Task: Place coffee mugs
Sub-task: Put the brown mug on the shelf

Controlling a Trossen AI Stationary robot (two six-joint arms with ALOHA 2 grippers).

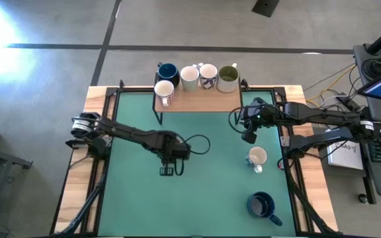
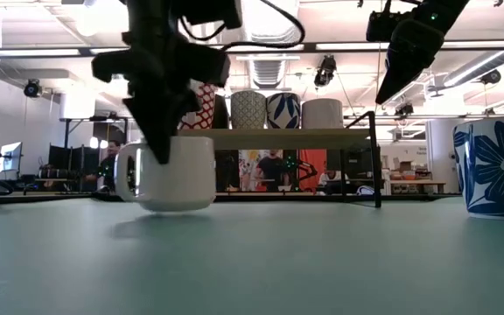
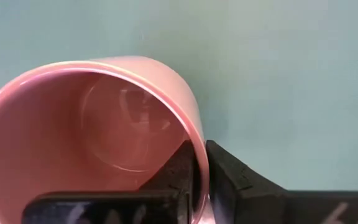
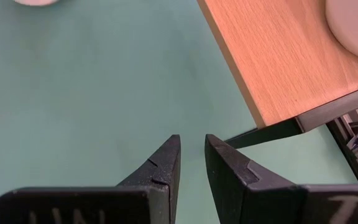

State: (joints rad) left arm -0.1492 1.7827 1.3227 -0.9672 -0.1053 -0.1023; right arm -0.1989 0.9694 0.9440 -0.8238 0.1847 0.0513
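My left gripper (image 3: pixel 197 152) is shut on a mug that is pink inside (image 3: pixel 86 137) and white outside (image 2: pixel 169 171), left of the mat's middle. In the high view the left gripper (image 1: pixel 169 158) hides that mug. My right gripper (image 4: pixel 191 146) hangs partly open and empty above the mat (image 1: pixel 249 137), near the right end of a wooden shelf (image 1: pixel 197 99). Several mugs stand on the shelf, among them a dark blue one (image 1: pixel 168 71), a blue-patterned one (image 1: pixel 208 74) and an olive-green one (image 1: pixel 227 77). A white mug (image 1: pixel 257 157) and a dark blue mug (image 1: pixel 262 205) stand on the mat. My left gripper pinches the mug's rim wall (image 3: pixel 199 134), one finger inside the mug (image 3: pixel 173 171) and one outside (image 3: pixel 235 174). It comes from above, pointing down (image 2: pixel 160 144). The mug stays upright, handle (image 2: pixel 122 171) toward the table's left; whether its base touches the mat, I cannot tell.
The shelf stands on thin black legs (image 2: pixel 376 157) at the mat's far edge. A white mug with a blue flower pattern (image 2: pixel 497 166) shows large at the right of the low view. Black rails frame the green mat (image 1: pixel 137 205); its near left part is bare.
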